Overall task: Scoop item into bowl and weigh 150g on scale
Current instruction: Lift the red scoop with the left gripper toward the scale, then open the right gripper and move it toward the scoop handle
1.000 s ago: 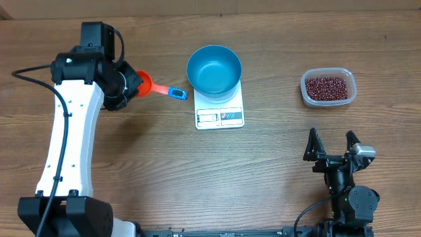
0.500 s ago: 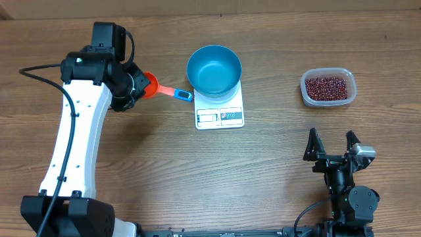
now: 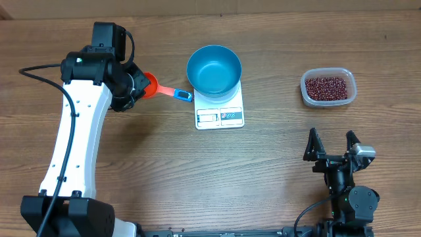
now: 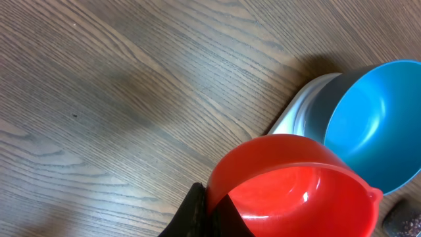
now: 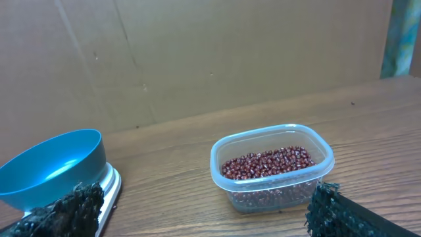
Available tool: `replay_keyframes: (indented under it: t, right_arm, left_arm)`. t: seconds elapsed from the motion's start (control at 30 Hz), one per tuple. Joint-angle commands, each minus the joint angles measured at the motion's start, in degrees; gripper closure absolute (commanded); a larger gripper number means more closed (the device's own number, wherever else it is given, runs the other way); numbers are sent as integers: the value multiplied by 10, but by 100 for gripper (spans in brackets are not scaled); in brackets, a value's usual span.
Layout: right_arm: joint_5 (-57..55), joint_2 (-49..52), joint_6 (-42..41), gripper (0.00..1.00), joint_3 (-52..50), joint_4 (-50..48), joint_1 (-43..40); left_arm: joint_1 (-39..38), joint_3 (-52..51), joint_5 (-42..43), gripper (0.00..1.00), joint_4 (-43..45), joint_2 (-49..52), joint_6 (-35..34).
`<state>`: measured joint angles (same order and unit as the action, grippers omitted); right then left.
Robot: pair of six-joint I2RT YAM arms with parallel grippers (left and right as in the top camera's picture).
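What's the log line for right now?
left jaws: shut on empty scoop | bowl: empty, on scale | beans: in tub | right jaws: open

Wood-grain brown table (image 3: pixel 263 178); plain brown cardboard-like wall (image 5: pixel 197 52) behind far edge; soft even light

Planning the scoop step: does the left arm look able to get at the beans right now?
Probably not directly: the left gripper, shut on the red scoop, sits left of the blue bowl on the scale, which stands between it and the beans at far right.
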<state>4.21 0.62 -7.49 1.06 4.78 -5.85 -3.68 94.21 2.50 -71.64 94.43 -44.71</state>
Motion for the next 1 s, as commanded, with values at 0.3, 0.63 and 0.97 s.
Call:
replay_keyframes:
  t: [0.3, 0.63, 0.97]
  right_arm:
    - [5, -5, -2, 0, -6, -4, 4]
    - [10, -5, -71, 0, -6, -22, 4]
    - [38, -5, -112, 0, 32, -9, 4]
  left_arm:
    - [-2, 5, -10, 96, -2, -14, -7]
    - [-2, 5, -10, 96, -2, -14, -8]
    - [-2, 5, -11, 96, -10, -14, -7]
